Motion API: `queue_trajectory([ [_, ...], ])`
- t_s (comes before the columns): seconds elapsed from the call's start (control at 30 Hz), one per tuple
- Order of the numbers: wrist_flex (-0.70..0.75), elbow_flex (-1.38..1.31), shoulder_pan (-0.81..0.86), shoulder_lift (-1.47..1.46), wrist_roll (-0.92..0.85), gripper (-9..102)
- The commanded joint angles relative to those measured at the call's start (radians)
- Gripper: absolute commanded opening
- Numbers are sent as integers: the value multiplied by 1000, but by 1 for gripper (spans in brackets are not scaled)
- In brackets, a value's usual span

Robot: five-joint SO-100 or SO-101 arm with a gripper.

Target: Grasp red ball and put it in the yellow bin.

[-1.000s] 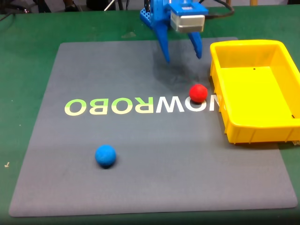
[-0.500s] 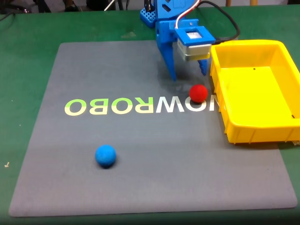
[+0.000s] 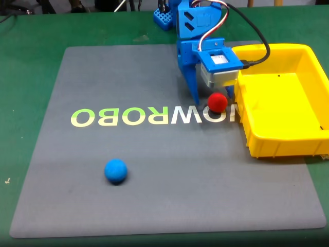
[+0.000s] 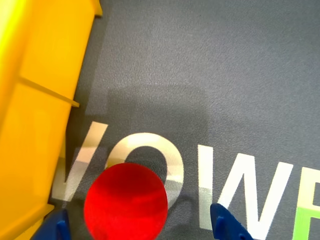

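Red ball: the red ball point(image 3: 217, 102) sits on the grey mat point(image 3: 154, 180), on the white lettering point(image 3: 154, 117), just beside the near wall of the yellow bin point(image 3: 288, 141). In the wrist view the red ball point(image 4: 125, 201) lies low in the frame, closer to my left-hand fingertip than to the other.

My gripper: my gripper point(image 3: 212, 98) is spread wide, one finger on each side of the ball, nothing held. In the wrist view my gripper point(image 4: 142, 227) shows two blue fingertips point(image 4: 224, 226) flanking the ball with mat visible between the ball and that tip.

Contact: I cannot say for sure whether the bin-side tip touches the ball; that corner of the wrist view is cramped and partly cut off.

Step in hand: I judge this to be the final lowering before closing on the ball.

Bin: the yellow bin point(image 4: 35, 100) lies right alongside my bin-side finger, its wall close to the ball.

Risk, off-centre: the ball is not centred between my fingers, so closing may push it sideways and let it roll out along the mat.

Risk, bin wall: my finger next to the bin has little room; coming down it could catch the wall and nudge the bin.

Risk, slip: a round ball pinched above or below its middle could squirt free.

Blue ball: the blue ball point(image 3: 115, 170) lies well apart, nearer the front of the mat.
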Motion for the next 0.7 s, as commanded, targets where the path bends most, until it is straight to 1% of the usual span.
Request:
queue_trajectory([
  [0.0,-34,-66,-9,-3,18,31],
  [0.27,-43,-69,-14,-34,41,30],
  [0.67,-77,-94,-20,-91,66,25],
])
